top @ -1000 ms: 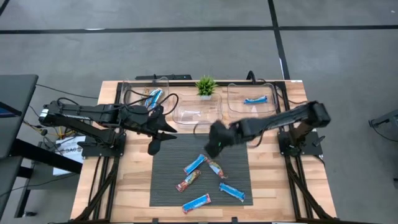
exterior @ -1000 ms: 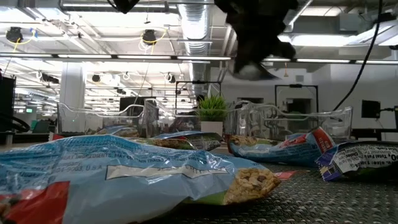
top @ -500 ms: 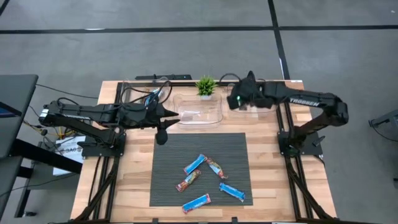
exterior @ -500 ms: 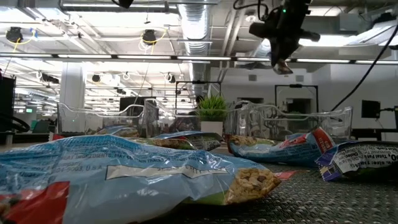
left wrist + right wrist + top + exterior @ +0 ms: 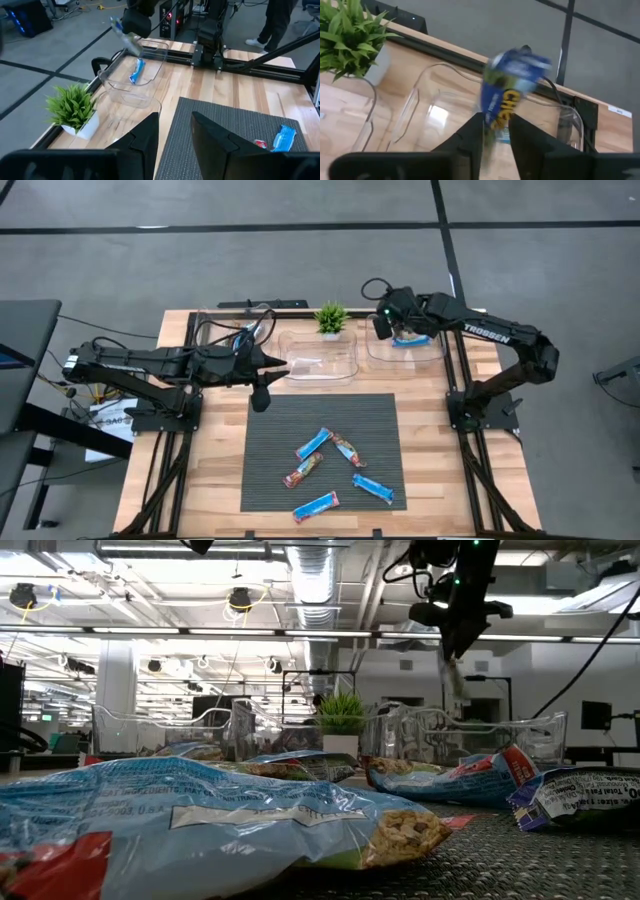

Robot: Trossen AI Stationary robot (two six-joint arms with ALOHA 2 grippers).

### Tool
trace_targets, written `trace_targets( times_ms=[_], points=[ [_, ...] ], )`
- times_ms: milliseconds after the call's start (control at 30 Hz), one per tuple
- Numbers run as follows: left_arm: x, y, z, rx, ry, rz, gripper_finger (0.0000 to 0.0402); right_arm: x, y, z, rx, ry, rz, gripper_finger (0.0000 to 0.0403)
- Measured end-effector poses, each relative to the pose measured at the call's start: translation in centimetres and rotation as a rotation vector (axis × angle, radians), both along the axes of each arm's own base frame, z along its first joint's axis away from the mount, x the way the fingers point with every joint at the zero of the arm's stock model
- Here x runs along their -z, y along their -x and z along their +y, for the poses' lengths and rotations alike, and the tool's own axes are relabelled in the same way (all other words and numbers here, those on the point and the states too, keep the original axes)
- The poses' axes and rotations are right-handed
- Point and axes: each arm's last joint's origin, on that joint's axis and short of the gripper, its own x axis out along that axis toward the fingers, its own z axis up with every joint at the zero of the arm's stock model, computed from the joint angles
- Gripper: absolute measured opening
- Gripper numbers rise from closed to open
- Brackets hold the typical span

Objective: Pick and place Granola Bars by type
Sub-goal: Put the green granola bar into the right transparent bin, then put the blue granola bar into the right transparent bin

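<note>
Several granola bars lie flat on the dark ribbed mat (image 5: 268, 470): two blue ones (image 5: 313, 443) (image 5: 372, 488), a multicoloured one (image 5: 347, 450), a red one (image 5: 302, 471) and a blue-red one (image 5: 316, 505). One blue bar (image 5: 248, 335) lies in the left clear bin (image 5: 212, 330), another (image 5: 412, 340) in the right clear bin (image 5: 432, 352). My right gripper (image 5: 393, 330) hovers over the right bin, shut on a blue bar (image 5: 512, 85). My left gripper (image 5: 262, 392) waits open and empty, between the left bin and the mat's far left corner. My right gripper (image 5: 496, 127) pinches the blue bar by one end (image 5: 494, 117) between its two fingers. The bar is lifted clear above the right bin. In the low view it hangs below the fingers (image 5: 452, 670), slightly tilted.
The middle clear bin (image 5: 345, 368) stands between the other two, with a small green potted plant (image 5: 331, 317) behind it at the far edge. Bare wood shows to the left and right of the mat. Black frame rails run along both table sides.
My right gripper, holding the blue bar, has swung up from above the mat's far edge toward the far right, and now hangs over the right bin. My left gripper has shifted a little toward the far edge and turned.
</note>
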Motion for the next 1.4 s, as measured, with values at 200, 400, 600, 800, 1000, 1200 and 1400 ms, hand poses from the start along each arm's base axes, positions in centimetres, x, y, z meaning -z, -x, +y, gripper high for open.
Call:
trace_targets(
  times_ms=[200, 400, 600, 800, 1000, 1200, 1400],
  points=[
    [0.0, 0.0, 0.0, -0.007, 0.015, -0.002, 0.0105, 0.0, 0.2, -0.3, 0.012, -0.005, -0.002, 0.0146],
    [0.1, 0.0, 0.0, -0.012, 0.029, 0.001, 0.0105, 0.1, -0.6, 1.2, -0.085, -0.095, -0.042, 0.0188],
    [0.1, 0.0, -0.1, 0.039, 0.051, 0.008, 0.0105, 0.2, -2.4, 5.6, -0.305, -0.23, -0.085, 0.0205],
    [0.2, 0.0, -0.3, 0.099, 0.069, 0.015, 0.0105, 0.3, -3.4, 12.3, -0.503, -0.378, -0.126, 0.0207],
    [0.2, 0.0, -0.8, 0.238, 0.125, 0.023, 0.0105, 0.2, -3.0, 19.4, -0.639, -0.457, -0.163, 0.0203],
    [0.2, 0.0, -1.4, 0.43, 0.203, 0.034, 0.0105, 0.7, -2.1, 24.7, -0.739, -0.518, -0.169, 0.0194],
    [0.1, 0.1, -1.9, 0.532, 0.239, 0.035, 0.0104, 4.1, -2.8, 29.2, -0.832, -0.657, -0.024, 0.0176]
  ],
)
